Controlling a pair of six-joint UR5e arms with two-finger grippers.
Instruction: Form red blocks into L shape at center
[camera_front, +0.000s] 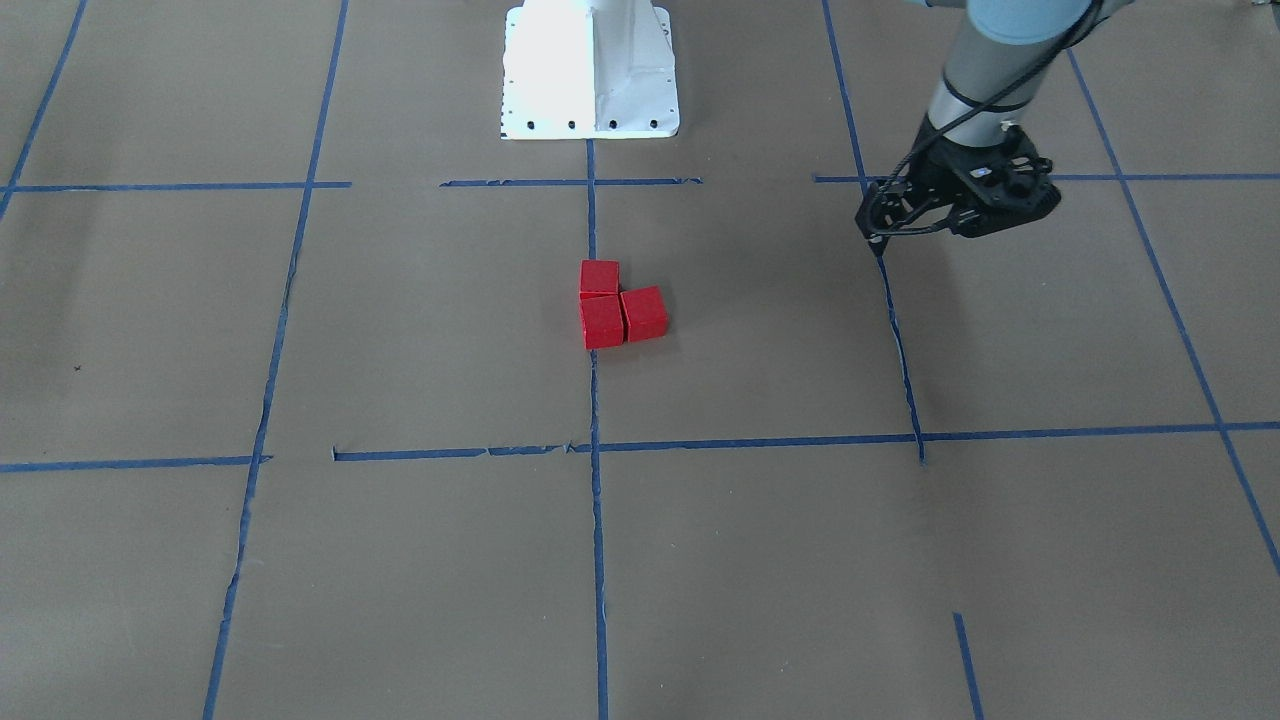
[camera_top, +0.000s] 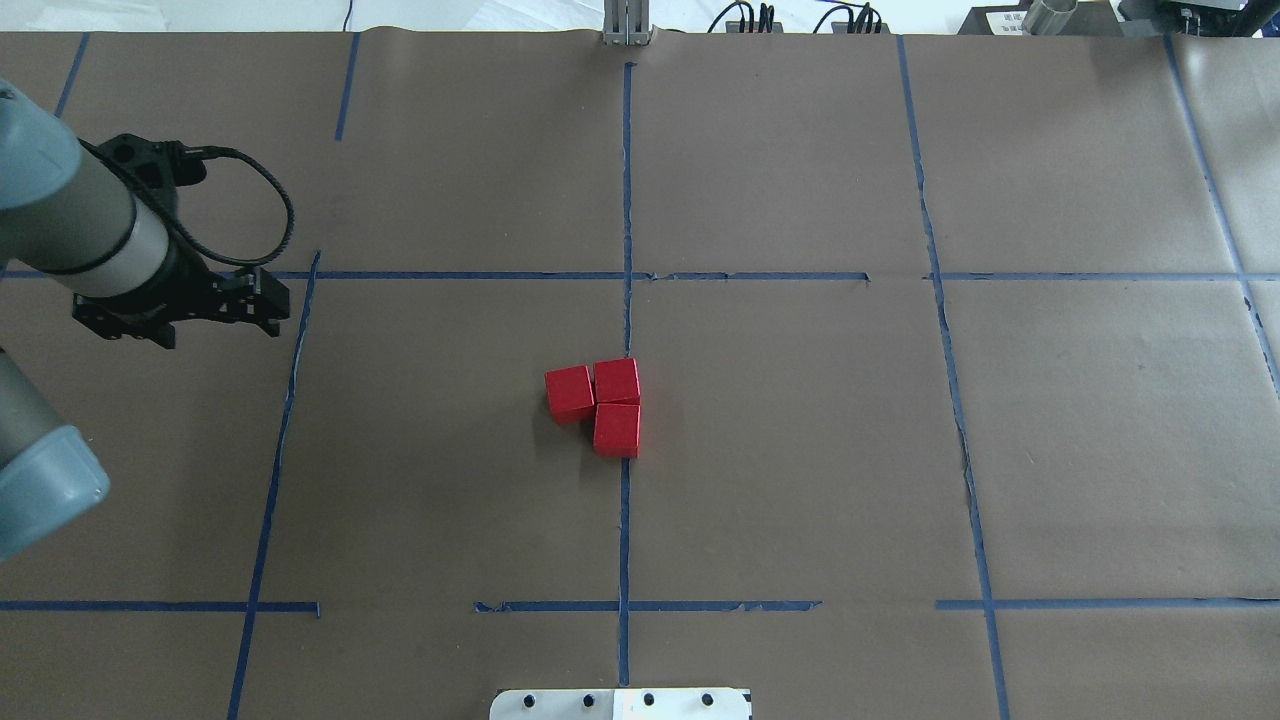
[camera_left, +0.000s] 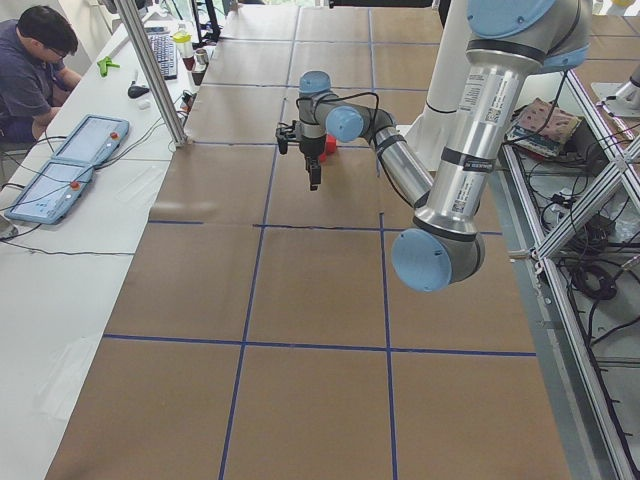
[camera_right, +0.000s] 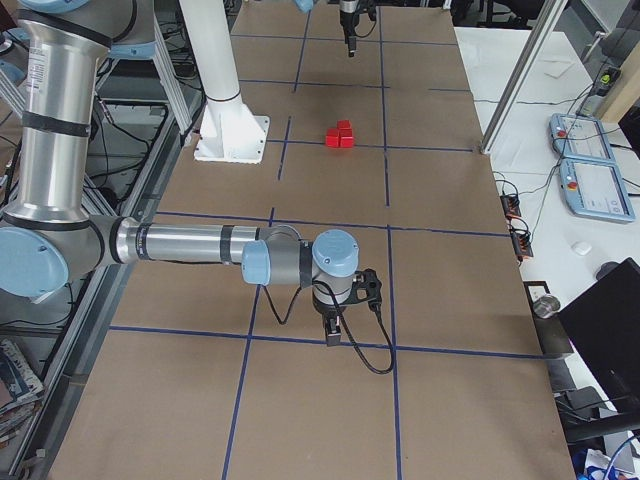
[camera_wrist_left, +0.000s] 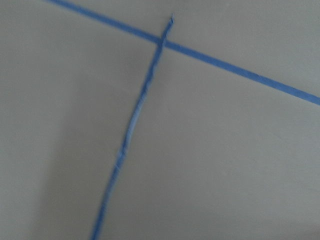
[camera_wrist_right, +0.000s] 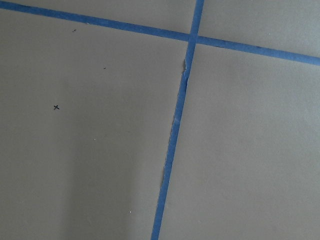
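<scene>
Red blocks (camera_front: 603, 322) touch in an L at center (camera_front: 593, 392); left gripper (camera_front: 879, 240) open empty, right gripper (camera_right: 333, 335) unclear.

Left arm (camera_top: 90, 230) reaching out, left gripper (camera_front: 878, 238) pointing down, open and empty, right arm (camera_right: 190, 243) stretched low, right gripper (camera_right: 332, 333) pointing down, grip unclear.

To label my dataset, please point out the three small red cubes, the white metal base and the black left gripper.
Three small red cubes (camera_top: 617, 381): overhead exterior view, corner cube's top.
White metal base (camera_front: 590, 70): exterior front-facing view, its middle.
Black left gripper (camera_front: 878, 238): exterior front-facing view, between fingertips.
</scene>
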